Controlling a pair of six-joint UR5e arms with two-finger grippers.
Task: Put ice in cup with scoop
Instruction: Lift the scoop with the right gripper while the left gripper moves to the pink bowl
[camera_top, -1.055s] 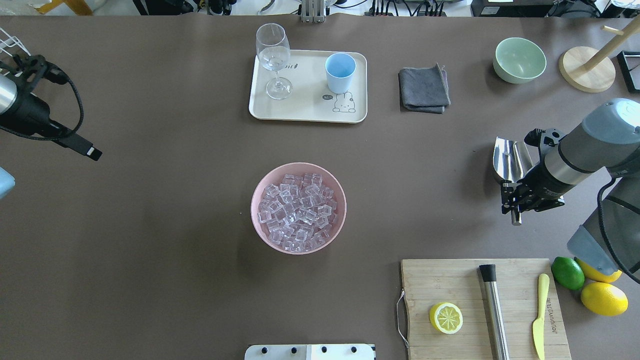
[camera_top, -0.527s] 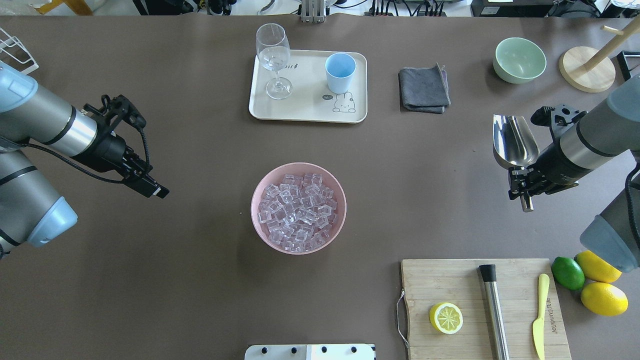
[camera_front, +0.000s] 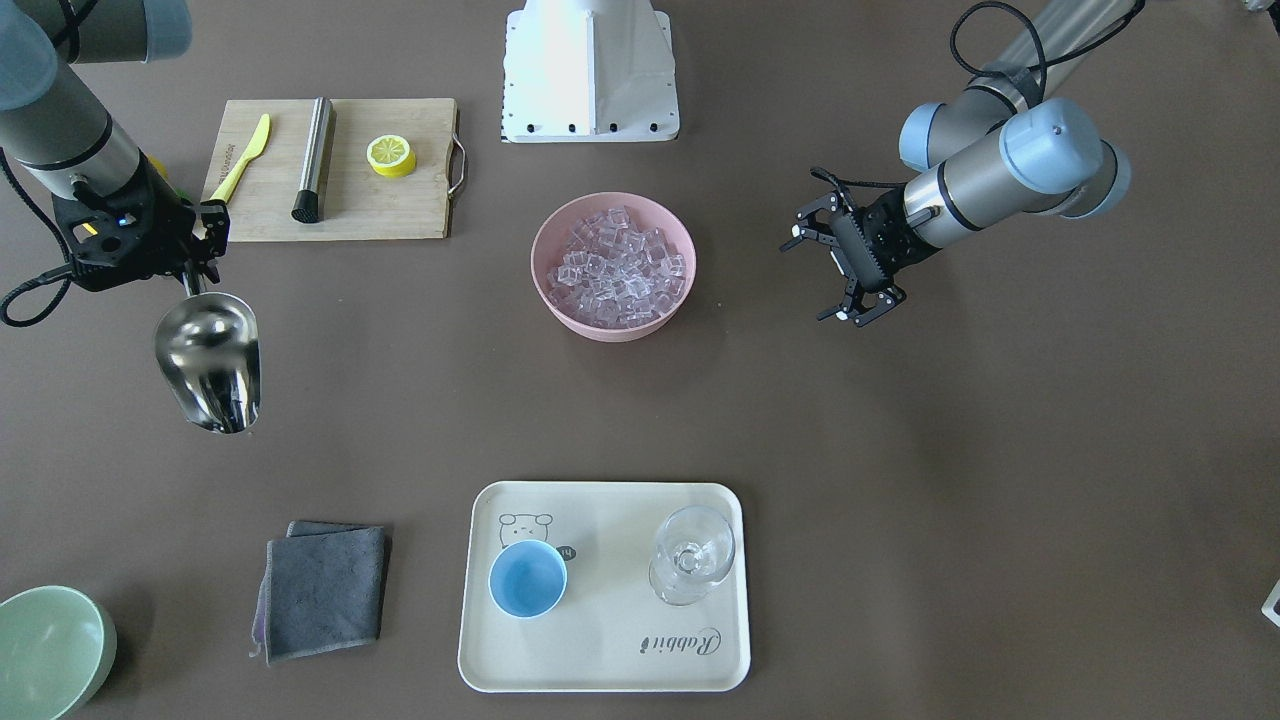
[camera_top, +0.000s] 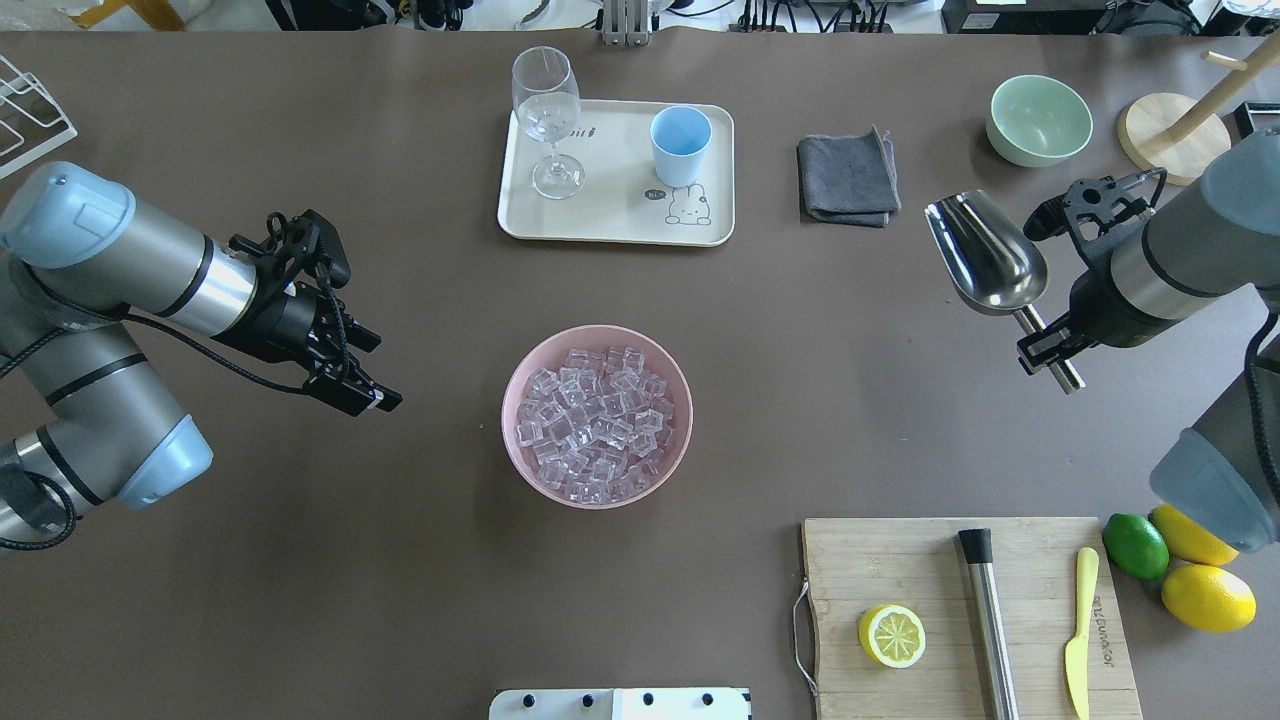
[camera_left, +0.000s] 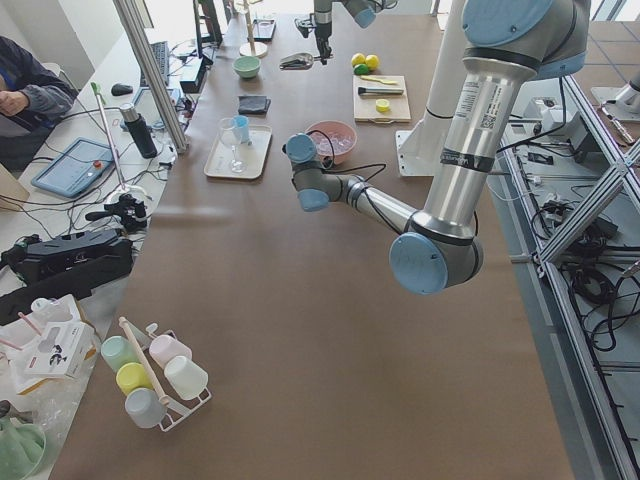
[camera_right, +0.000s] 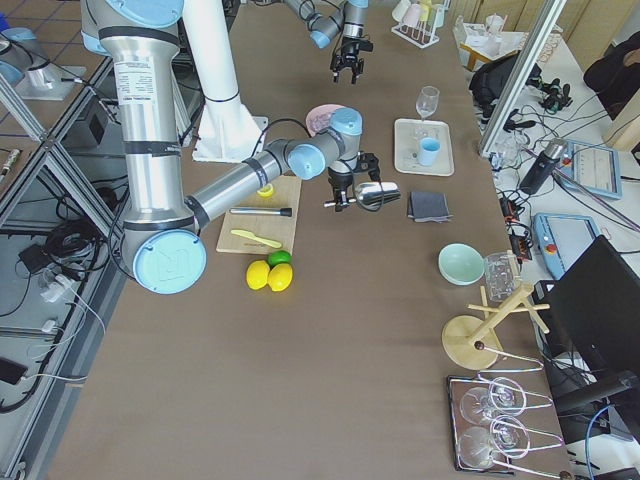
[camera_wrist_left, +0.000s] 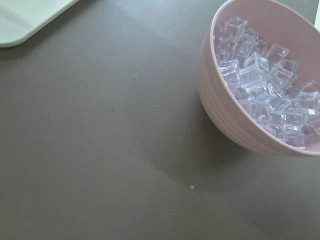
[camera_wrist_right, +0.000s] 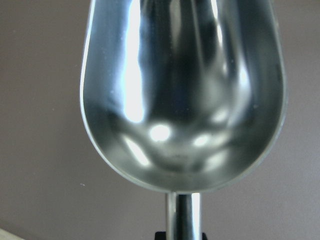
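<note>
Scoop (camera_top: 985, 255) in the air, handle clamped in the right gripper (camera_top: 1048, 345), trough pointing away from it. Ice (camera_top: 595, 425) piled in the pink bowl (camera_top: 515, 385), just ahead of the left gripper (camera_front: 818, 278), fingers spread wide. Cup (camera_top: 681, 140) upright on the tray (camera_top: 610, 225), well beyond both.

The left pincer (camera_top: 372, 397) has swung toward the pink bowl (camera_top: 520, 470); the scoop (camera_top: 985, 255) has angled leftward.
</note>
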